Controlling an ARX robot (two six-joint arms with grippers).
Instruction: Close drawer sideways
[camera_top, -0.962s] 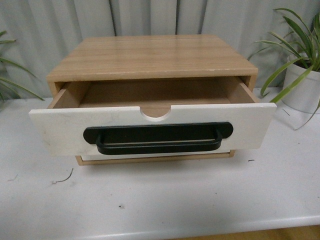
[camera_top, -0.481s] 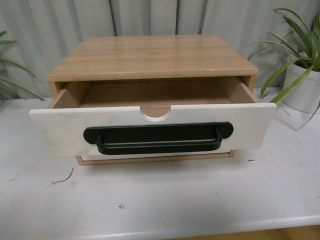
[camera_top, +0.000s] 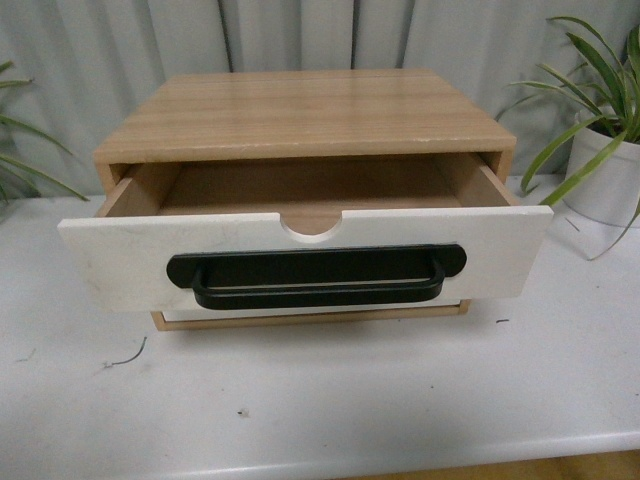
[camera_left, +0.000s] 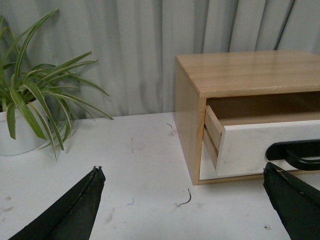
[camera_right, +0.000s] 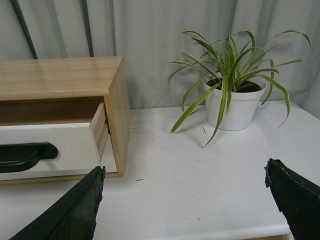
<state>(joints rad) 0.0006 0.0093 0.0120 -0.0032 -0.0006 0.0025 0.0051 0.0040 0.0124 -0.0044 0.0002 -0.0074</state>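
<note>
Nearest the wrist cameras, the left gripper (camera_left: 182, 169) is seen with its two black fingers (camera_left: 75, 210) spread wide and nothing between them; the right gripper (camera_right: 185, 166) is likewise released, its black fingers (camera_right: 75, 210) well apart and empty. Both are held above the flat white tabletop (camera_top: 320, 400), apart from the furniture. A small curved scrap of dark wire (camera_top: 125, 355) is seen lying on the tabletop near the front. Behind it, the wide white-fronted drawer (camera_top: 110, 265) is shown pulled partway out of the light wooden cabinet (camera_top: 300, 110), so that its light wooden sides and brown inner floor are exposed. A long black bar handle (camera_top: 315, 280) is mounted across its front, and a semicircular notch (camera_top: 312, 222) is cut into its top edge. Beneath it, a sliver of a plain white lower drawer front (camera_top: 310, 312) is visible, set flush in the cabinet. Beside the cabinet, a green striped-leaf plant in a round white pot (camera_top: 600, 170) is placed to the right and a similar potted plant (camera_left: 30, 100) to the left. Farthest back, a pleated grey curtain (camera_top: 300, 35) is hung behind everything
</note>
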